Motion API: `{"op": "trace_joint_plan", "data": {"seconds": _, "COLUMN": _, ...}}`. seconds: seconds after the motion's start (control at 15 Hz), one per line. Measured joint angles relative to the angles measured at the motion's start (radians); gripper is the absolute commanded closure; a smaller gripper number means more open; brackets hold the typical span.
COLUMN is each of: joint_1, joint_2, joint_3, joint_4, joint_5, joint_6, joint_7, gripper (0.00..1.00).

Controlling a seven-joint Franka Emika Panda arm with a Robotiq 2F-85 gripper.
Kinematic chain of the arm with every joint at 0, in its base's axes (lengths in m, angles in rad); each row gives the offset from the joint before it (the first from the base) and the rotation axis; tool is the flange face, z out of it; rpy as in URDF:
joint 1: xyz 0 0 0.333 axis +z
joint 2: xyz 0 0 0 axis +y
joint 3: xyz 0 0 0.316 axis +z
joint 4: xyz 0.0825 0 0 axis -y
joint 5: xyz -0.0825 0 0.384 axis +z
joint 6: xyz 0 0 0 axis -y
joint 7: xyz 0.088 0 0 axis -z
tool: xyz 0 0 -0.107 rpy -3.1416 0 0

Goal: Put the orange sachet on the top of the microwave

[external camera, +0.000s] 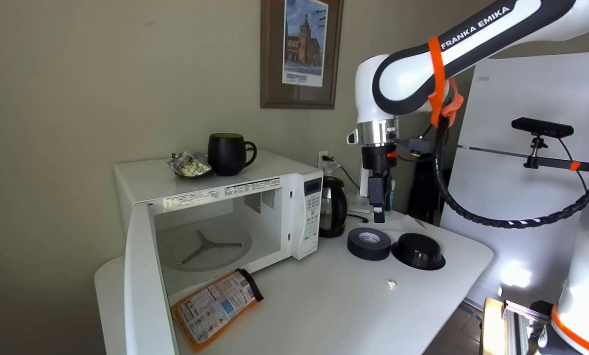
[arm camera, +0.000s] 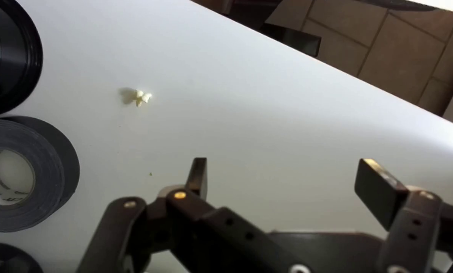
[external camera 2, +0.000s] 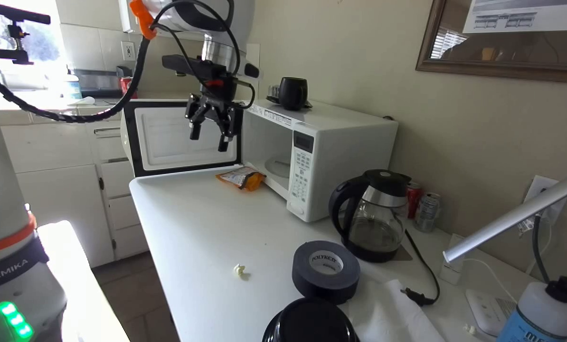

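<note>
The Robotiq gripper point(external camera 2: 209, 137) hangs wide and empty; the orange sachet point(external camera: 218, 308) lies in front of the microwave point(external camera 2: 322, 161), beside its open door point(external camera: 144, 286), which a low grasp might bump.

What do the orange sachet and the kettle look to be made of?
Orange sachet: probably thin plastic film, slightly glossy, by its creased end. Kettle: see-through body, likely glass, possibly clear plastic; smooth black handle, seemingly plastic; shiny silver band, perhaps metal.
</note>
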Motion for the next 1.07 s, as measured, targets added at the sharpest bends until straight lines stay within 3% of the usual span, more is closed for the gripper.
{"op": "trace_joint_plan", "data": {"seconds": 0.53, "joint_1": 0.046, "joint_2": 0.098, "joint_3": 0.025, "joint_4": -0.089, "joint_5": 0.189, "joint_6": 0.365, "joint_7": 0.040, "gripper": 0.00}}
{"op": "trace_joint_plan", "data": {"seconds": 0.93, "joint_1": 0.047, "joint_2": 0.104, "joint_3": 0.027, "joint_4": -0.085, "joint_5": 0.190, "joint_6": 0.375, "joint_7": 0.039, "gripper": 0.00}}
{"op": "trace_joint_plan", "data": {"seconds": 1.07, "joint_1": 0.050, "joint_2": 0.120, "joint_3": 0.026, "joint_4": -0.086, "joint_5": 0.207, "joint_6": 0.427, "joint_7": 0.028, "gripper": 0.00}}
